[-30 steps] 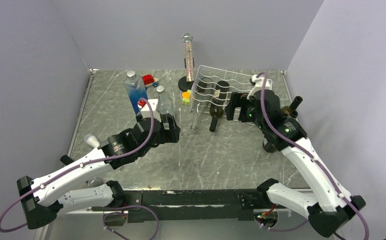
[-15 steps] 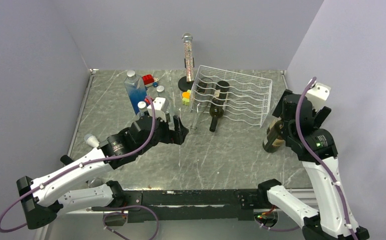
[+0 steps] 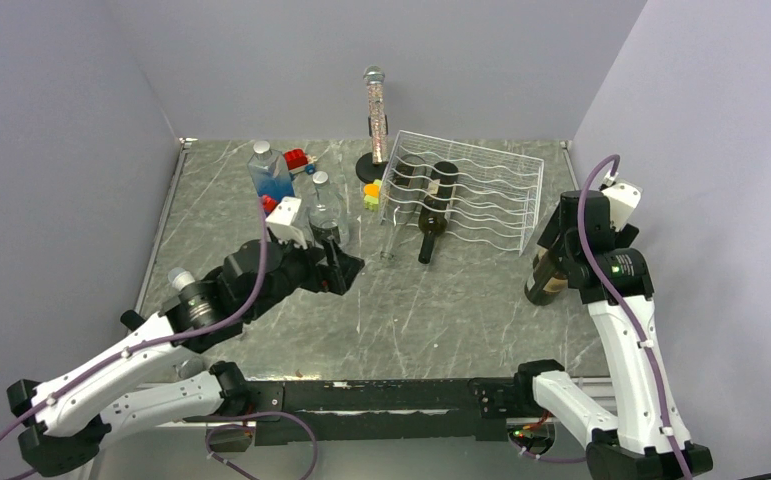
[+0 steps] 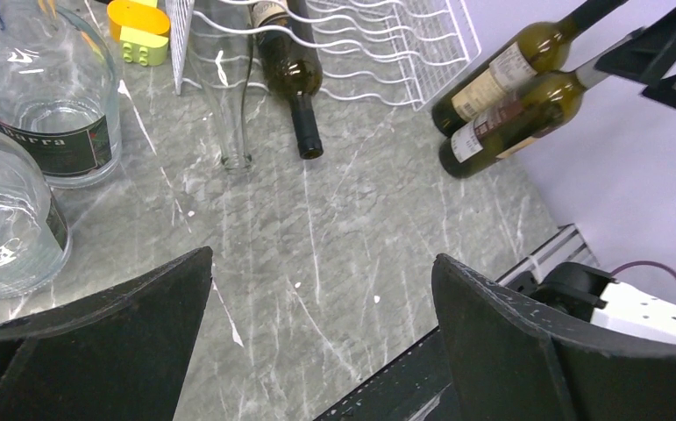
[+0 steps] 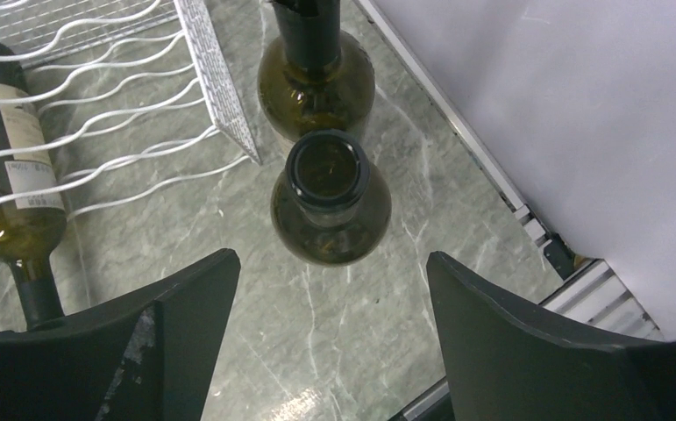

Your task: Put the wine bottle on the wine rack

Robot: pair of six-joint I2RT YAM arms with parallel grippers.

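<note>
right hand (image 5: 330,259) spread wide over an upright dark-green wine bottle (image 5: 331,215), just beside the white wavy-wire wine rack (image 5: 216,88)

Left arm (image 3: 111,365) and right arm (image 3: 626,340): white links, black joints; purple cable (image 3: 581,205) looped behind matte-black wedge fingers (image 4: 509,351).

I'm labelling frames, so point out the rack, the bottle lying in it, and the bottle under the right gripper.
rack (image 3: 491,195): top view, wavy wires.
lying bottle (image 3: 435,205): top view, body.
standing bottle (image 5: 327,171): right wrist view, its top.
</note>
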